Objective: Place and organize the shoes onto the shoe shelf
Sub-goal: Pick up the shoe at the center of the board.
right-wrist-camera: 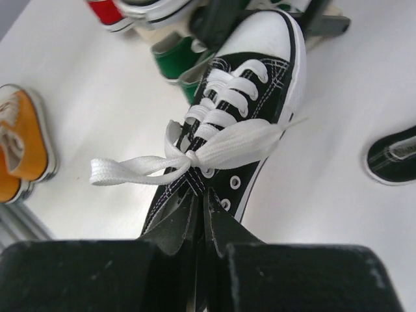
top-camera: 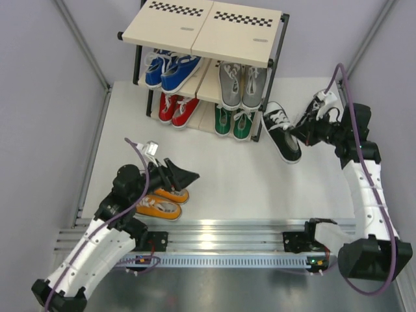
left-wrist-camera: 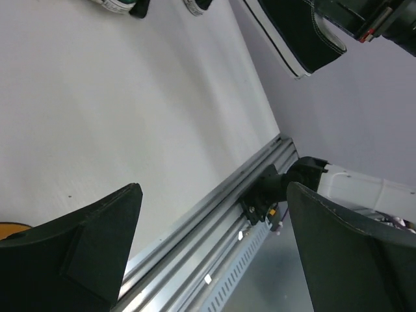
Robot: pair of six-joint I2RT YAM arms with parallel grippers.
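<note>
The shoe shelf [top-camera: 195,32] stands at the back, with blue shoes [top-camera: 168,68] and grey shoes [top-camera: 240,84] on its middle tier and red shoes [top-camera: 177,109] and green shoes [top-camera: 233,121] on the bottom tier. My right gripper [top-camera: 300,134] is shut on the collar of a black shoe [top-camera: 281,130] just right of the shelf; the grip shows in the right wrist view [right-wrist-camera: 203,195], toe [right-wrist-camera: 270,36] towards the shelf. A second black shoe [right-wrist-camera: 393,156] lies to its right. My left gripper [top-camera: 185,175] is open and empty beside the orange pair [top-camera: 162,201].
The metal rail [top-camera: 221,229] runs along the near table edge and shows in the left wrist view [left-wrist-camera: 214,214]. Grey walls close in both sides. In the right wrist view the orange shoes [right-wrist-camera: 19,146] sit far left and the green shoes [right-wrist-camera: 172,58] ahead.
</note>
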